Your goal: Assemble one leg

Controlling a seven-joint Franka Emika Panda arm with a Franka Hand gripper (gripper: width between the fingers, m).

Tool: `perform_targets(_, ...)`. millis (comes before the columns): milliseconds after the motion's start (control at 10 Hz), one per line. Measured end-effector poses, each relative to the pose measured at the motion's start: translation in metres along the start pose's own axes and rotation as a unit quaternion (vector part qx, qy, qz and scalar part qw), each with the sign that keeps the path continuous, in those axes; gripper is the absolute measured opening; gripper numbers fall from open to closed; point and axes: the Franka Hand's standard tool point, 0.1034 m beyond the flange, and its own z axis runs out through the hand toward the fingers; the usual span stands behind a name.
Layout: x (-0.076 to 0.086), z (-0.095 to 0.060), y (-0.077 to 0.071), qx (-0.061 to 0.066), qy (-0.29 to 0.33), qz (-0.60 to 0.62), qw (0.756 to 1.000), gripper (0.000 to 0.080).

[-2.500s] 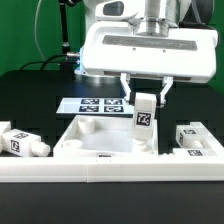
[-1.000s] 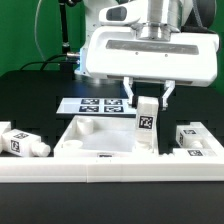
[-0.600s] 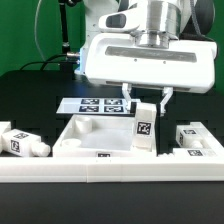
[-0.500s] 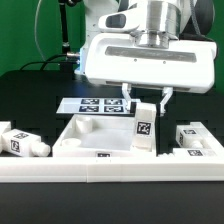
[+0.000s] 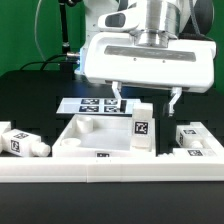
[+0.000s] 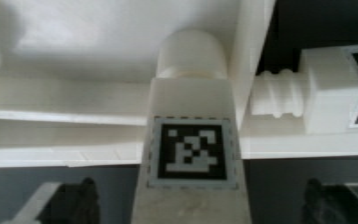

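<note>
A white leg [image 5: 142,128] with a black-and-white tag stands upright at the near right corner of the large white square tray-like piece [image 5: 75,135]. My gripper [image 5: 147,98] hangs over the leg's top with its fingers [image 5: 117,97] spread wide to either side, not touching it. In the wrist view the leg [image 6: 190,130] fills the middle, its tag facing the camera, and the dark fingertips [image 6: 66,200] stand clear of it on both sides. The gripper is open and empty.
The marker board [image 5: 92,105] lies behind the tray-like piece. Another tagged leg [image 5: 22,143] lies at the exterior view's left, and further tagged legs [image 5: 195,138] lie at its right, also seen in the wrist view [image 6: 327,95].
The fingers were shut on the leg's top earlier; now they have spread apart and let it go. The leg stays standing in the tray corner.
</note>
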Motion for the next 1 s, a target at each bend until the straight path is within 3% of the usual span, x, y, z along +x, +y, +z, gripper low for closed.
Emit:
perform_targets(200, 0.013, -0.010, 0.008, 0.003, -0.029, 0.002, 1.000, 0.0643)
perform_targets(400, 0.009, -0.007, 0.007, 0.002, -0.032, 0.000, 0.999, 0.0649)
perform_targets(600, 0.005, -0.007, 0.009, 0.002, -0.125, 0.004, 0.992, 0.0649)
perform_targets(900, 0.000, -0.006, 0.013, 0.000, -0.228, 0.010, 0.974, 0.0649)
perform_targets(1000, 0.004, -0.004, 0.013, -0.001, -0.245, 0.010, 0.969, 0.0649)
